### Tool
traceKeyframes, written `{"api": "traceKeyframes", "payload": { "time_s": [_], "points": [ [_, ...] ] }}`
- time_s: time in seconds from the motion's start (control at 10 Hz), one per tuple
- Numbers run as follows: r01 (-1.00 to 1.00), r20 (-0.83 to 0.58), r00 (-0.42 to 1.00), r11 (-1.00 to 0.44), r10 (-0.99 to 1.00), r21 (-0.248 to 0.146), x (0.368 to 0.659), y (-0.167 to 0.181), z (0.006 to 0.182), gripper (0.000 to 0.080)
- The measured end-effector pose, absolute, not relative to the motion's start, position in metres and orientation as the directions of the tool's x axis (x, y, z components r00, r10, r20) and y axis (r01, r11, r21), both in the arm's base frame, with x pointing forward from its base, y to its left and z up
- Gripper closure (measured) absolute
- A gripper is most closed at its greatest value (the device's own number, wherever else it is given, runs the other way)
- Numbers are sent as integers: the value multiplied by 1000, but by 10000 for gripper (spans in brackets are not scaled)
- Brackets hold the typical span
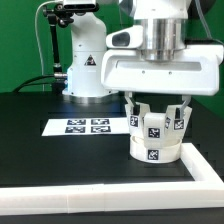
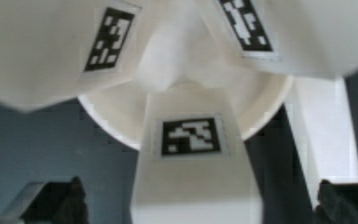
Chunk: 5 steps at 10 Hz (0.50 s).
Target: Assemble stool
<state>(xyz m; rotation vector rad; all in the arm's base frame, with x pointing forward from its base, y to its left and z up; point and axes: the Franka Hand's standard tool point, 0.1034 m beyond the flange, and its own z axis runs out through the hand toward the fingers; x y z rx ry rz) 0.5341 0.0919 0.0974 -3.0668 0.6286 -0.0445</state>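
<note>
The white stool seat [image 1: 155,153] lies on the black table against the border wall. Three chunky tagged legs [image 1: 155,126] stand up from it, leaning apart. My gripper [image 1: 160,104] hangs right above them. In the wrist view the round seat [image 2: 108,115] lies behind the legs, and one leg [image 2: 190,150] with a square tag runs between my fingers. The gripper [image 2: 197,206] is open: dark fingertips [image 2: 51,203] stand on both sides of that leg with gaps showing. Two other legs [image 2: 108,40] lean out on the far side.
The marker board [image 1: 85,126] lies on the table at the exterior view's left of the stool. The long white L-shaped border wall [image 1: 100,187] runs along the front and up the right side. The robot base [image 1: 85,65] stands at the back.
</note>
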Motion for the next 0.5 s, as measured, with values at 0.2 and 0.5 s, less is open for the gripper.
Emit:
{"api": "traceKeyframes", "payload": {
  "time_s": [0.2,0.5],
  "points": [
    [-393,26,919,-919,-393,-18,535,93,100,151],
    [-393,25,919,-919,-393,-18,535,92,99,151]
  ]
}}
